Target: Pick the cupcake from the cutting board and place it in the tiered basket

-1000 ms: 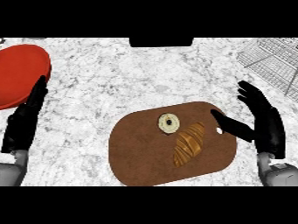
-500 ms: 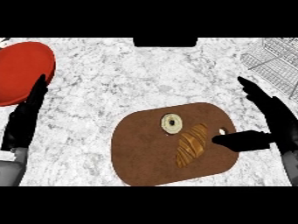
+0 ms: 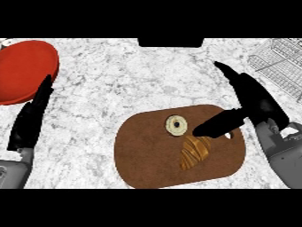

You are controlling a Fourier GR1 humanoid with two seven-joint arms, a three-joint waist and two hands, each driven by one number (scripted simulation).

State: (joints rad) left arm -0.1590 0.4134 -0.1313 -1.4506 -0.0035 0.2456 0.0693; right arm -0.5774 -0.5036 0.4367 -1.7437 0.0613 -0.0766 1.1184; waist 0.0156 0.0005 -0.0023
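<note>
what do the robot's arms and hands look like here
Both hands are matte black with long slim fingers and a thumb: the left hand and the right hand. Each sits on a boxy light grey forearm with rounded panels. No cables show.

The counter (image 3: 127, 84) is white marble, mottled with grey veins. At far left lies a plain bright red plate (image 3: 16, 71). The cutting board (image 3: 146, 164) near the middle is dark reddish brown; on it sit a cream round cupcake (image 3: 176, 125) with a dark centre and a golden-brown, striped croissant (image 3: 195, 151). The wire basket (image 3: 287, 66) at far right is pale grey. Both hands are black on grey forearms.
</note>
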